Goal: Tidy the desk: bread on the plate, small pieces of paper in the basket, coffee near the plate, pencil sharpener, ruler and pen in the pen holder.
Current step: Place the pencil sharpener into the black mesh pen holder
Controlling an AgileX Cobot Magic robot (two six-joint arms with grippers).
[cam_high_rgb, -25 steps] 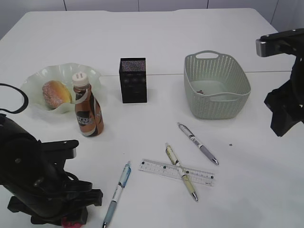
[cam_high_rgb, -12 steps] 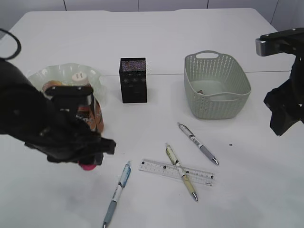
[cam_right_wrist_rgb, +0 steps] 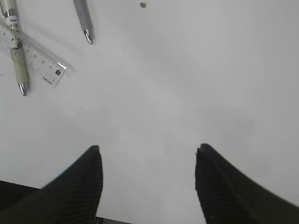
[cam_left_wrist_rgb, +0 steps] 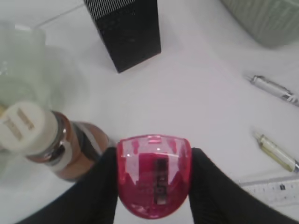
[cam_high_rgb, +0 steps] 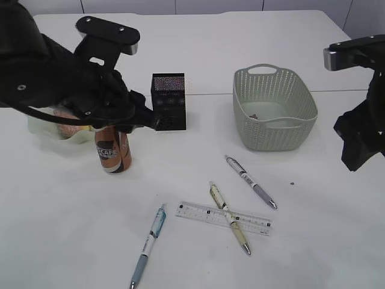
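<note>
My left gripper is shut on a red translucent pencil sharpener, held in the air above the desk. The brown coffee bottle stands just to its left, and the black mesh pen holder is ahead of it. In the exterior view the left arm covers the bread and most of the green plate. The clear ruler lies under a yellowish pen. My right gripper hangs open over bare desk at the right.
The grey-green basket stands back right with a small scrap inside. A grey pen and a blue pen lie at the front. A dark speck sits on the desk.
The left arm has risen from the front left corner and swung back and right with the sharpener, now above the coffee beside the pen holder. The right arm has not moved.
</note>
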